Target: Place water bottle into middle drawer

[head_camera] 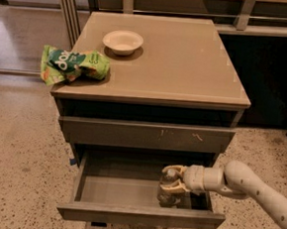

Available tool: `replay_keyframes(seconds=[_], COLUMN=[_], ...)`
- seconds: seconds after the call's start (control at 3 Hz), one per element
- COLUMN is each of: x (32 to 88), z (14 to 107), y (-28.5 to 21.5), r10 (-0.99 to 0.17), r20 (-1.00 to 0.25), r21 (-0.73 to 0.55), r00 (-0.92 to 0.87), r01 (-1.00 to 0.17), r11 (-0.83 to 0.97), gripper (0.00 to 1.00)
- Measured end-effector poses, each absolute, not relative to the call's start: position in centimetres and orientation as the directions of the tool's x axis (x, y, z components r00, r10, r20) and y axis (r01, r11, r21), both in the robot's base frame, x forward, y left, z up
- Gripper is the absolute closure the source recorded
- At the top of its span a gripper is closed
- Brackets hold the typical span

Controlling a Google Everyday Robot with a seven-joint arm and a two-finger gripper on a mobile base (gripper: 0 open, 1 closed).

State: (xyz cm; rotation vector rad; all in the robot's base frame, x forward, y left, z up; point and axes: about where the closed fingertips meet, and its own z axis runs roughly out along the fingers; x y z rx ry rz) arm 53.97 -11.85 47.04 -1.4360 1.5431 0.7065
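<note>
The middle drawer (109, 189) is pulled open below the scratched drawer front (147, 134). Its smooth grey inside shows. The water bottle (168, 189), clear with a white cap, stands upright inside the drawer near its right front. My gripper (170, 179) reaches in from the right, its cream fingers (173, 169) opening at the bottle's upper half. The bottle's base looks at or just above the drawer floor.
A white bowl (123, 41) and a green chip bag (72, 65) lie on the cabinet top (187, 65). The bag hangs over the left edge. Speckled floor surrounds the cabinet. My arm (256, 189) comes in from the lower right.
</note>
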Motion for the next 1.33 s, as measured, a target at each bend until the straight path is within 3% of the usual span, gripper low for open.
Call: replay_keyframes(seconds=[0.67, 1.0, 1.33], x=[53.97, 53.97, 53.97], z=[47.04, 47.04, 47.04], y=[-11.84, -11.84, -11.84], r10=[-0.468, -0.468, -0.468], r20=[-0.881, -0.882, -0.882], r21=[-0.159, -0.159, -0.159], r00=[0.063, 0.064, 0.064], r01=[-0.973, -0.973, -0.973], r11=[0.167, 0.167, 0.167], gripper=[0.11, 0.0, 0.0])
